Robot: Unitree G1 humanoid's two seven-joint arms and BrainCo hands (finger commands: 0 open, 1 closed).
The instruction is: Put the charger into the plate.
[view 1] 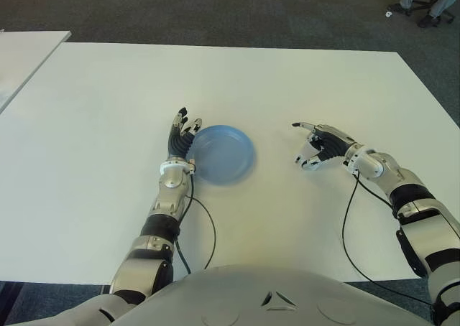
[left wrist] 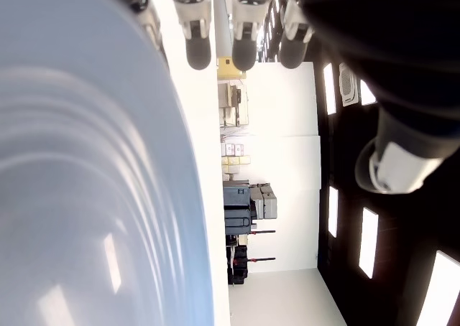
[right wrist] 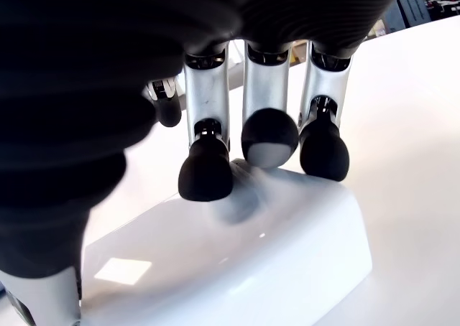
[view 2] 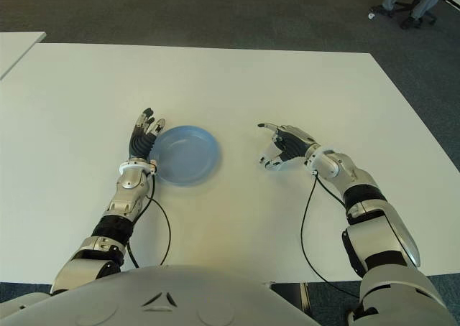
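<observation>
One charger (right wrist: 237, 247) under the right robot hand's (view 1: 320, 148) curled fingertips; one plate (view 1: 228, 154) beside the spread left robot hand (view 1: 180, 136).

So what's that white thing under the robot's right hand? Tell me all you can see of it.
It is the charger: a glossy white block with rounded edges, plastic by its look, lying on the white table. The right hand arches over it, and its dark fingertips press on its top. It lies to the right of the blue plate, apart from it. No cable or prongs show.
</observation>
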